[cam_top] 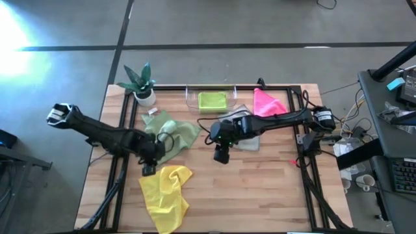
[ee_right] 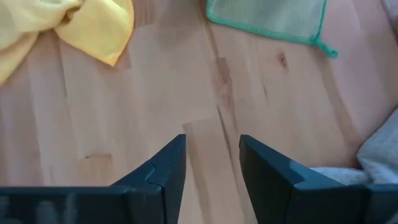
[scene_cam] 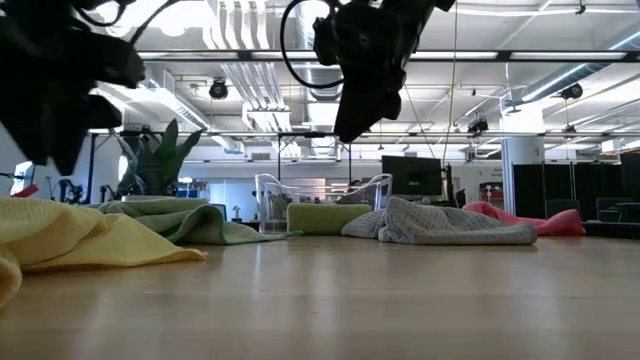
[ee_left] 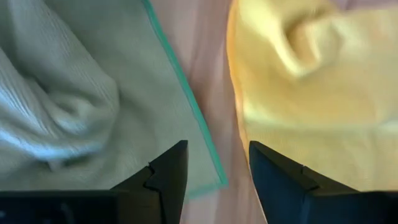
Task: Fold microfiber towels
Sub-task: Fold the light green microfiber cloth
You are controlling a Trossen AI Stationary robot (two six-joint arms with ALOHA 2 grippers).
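Observation:
A crumpled yellow towel [cam_top: 166, 192] lies near the front edge, left of centre. Just beyond it, a pale sage green towel [cam_top: 174, 133] lies spread and rumpled. A grey towel [cam_top: 248, 142] lies bunched at mid-table, partly under my right arm. A pink towel [cam_top: 266, 103] lies at the far right. A lime green towel [cam_top: 212, 101] sits folded in the clear tray. My left gripper [ee_left: 217, 146] hangs open, pointing down over the bare strip between the sage towel's corner [ee_left: 205, 180] and the yellow towel [ee_left: 311, 93]. My right gripper [ee_right: 212, 138] stands open above bare wood at mid-table.
A clear plastic tray [cam_top: 191, 99] stands at the far edge, centre. A potted plant [cam_top: 142, 83] stands at the far left corner. Bare wood stretches across the table's near right part [cam_top: 260, 195]. Black frame rails run along the table's sides.

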